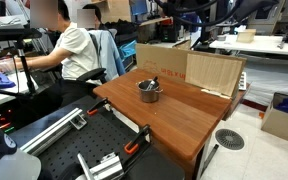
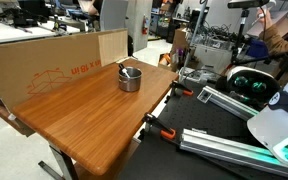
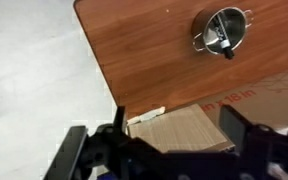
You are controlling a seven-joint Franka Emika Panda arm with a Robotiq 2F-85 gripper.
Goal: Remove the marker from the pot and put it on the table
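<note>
One claw [image 3: 172, 128] spread wide above table [image 3: 144, 50].

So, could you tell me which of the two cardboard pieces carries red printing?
The darker brown cardboard sheet bordering the table; the paler piece nearer the gripper looks plain.

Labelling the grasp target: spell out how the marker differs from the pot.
The marker is a thin dark stick; the pot is round, silver metal. The marker leans tilted over the rim; the pot stands upright on the table. Both are small beside it.
</note>
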